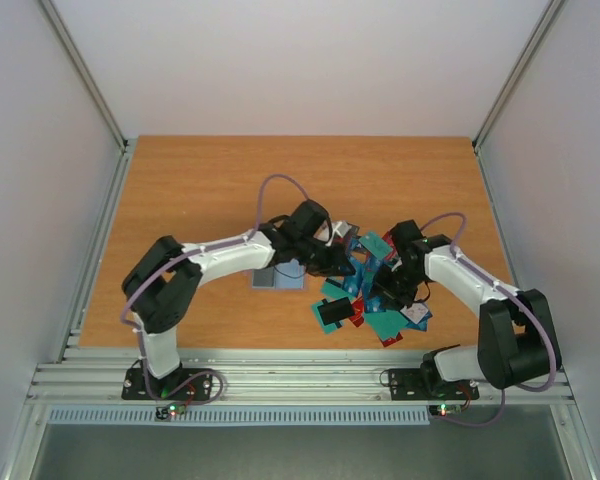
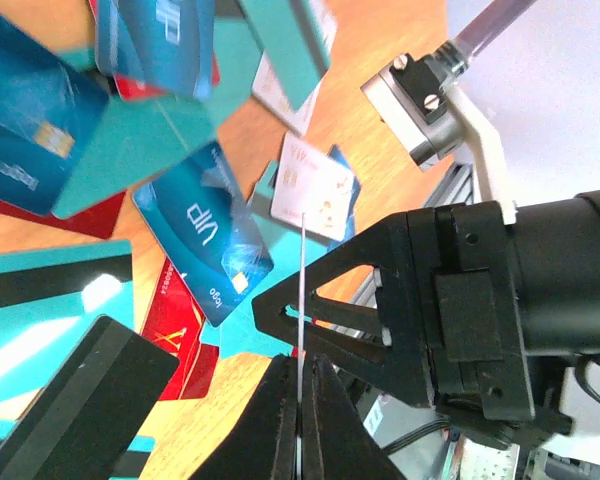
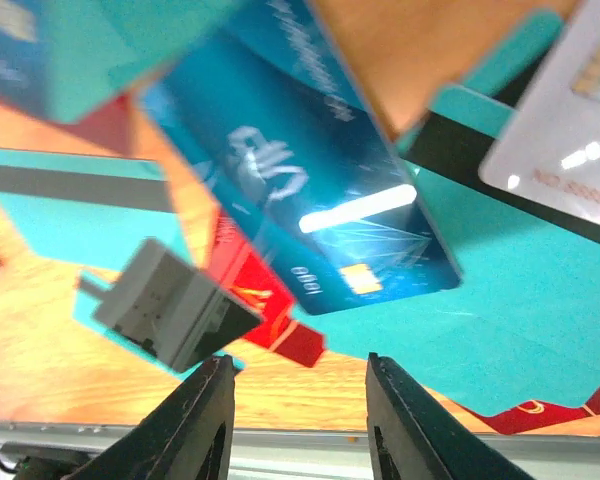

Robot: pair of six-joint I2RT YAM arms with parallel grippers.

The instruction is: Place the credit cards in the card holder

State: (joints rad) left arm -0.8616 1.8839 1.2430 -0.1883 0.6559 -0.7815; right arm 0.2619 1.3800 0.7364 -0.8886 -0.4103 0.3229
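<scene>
I'm pinching one card (image 2: pixel 302 285) edge-on in L claw (image 2: pixel 301 375), jaws closed tight on it. R claw (image 3: pixel 295 368) is hanging part-open, empty, over card pile (image 1: pixel 375 300). Holder (image 1: pixel 277 279) is lying at pile's 9 o'clock.

On the tabletop (image 1: pixel 180 190), right of centre and toward the near edge: a heap of credit cards (image 1: pixel 368 322), overlapping, several deep in places. Just beside the heap's left edge, flat on the tabletop and partly under the left arm: the card holder (image 1: pixel 278 279). Above the heap's rear-left part: the left gripper (image 1: pixel 332 262), a single card (image 2: pixel 302 260) pinched edge-on between its fingers. Opposite, over the heap's right part: the right gripper (image 1: pixel 398 292), fingers apart, overlapping cards below. Between both grippers: the heap's middle.
</scene>
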